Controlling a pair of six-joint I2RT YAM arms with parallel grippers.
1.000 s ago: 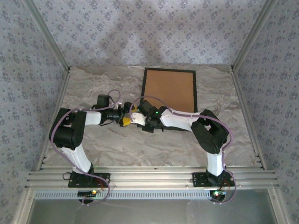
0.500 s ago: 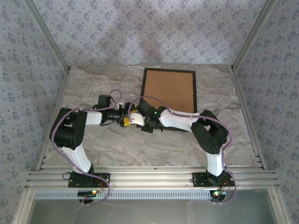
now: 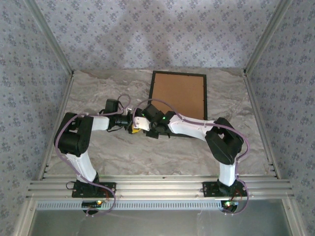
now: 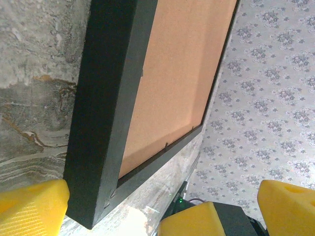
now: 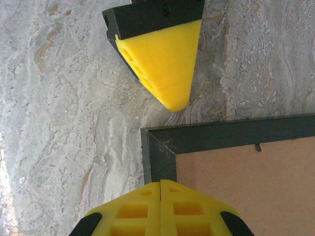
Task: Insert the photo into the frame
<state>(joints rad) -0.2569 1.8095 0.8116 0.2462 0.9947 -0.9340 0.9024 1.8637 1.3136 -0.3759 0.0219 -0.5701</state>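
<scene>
The frame (image 3: 178,73) lies flat at the back middle of the table, a brown backing board (image 3: 178,97) filling it. The photo is hidden. My left gripper (image 3: 131,126) is open at the frame's near-left corner. In the left wrist view that corner of the frame (image 4: 106,98) sits between the spread fingers of my left gripper (image 4: 157,211), close to the left fingertip (image 4: 29,209). My right gripper (image 5: 161,186) is shut, pads together with nothing between them, their tips over the frame (image 5: 236,133) beside its corner. One left finger (image 5: 160,64) points at that corner.
The marbled tabletop (image 3: 98,93) has free room to the left of the frame and along the near edge. Patterned walls (image 3: 147,29) and metal rails close in the table on three sides. The two wrists crowd together at the frame's corner.
The left wrist has crept a little to the right toward the frame's corner, and the right arm has shifted slightly left. The frame has not moved.
</scene>
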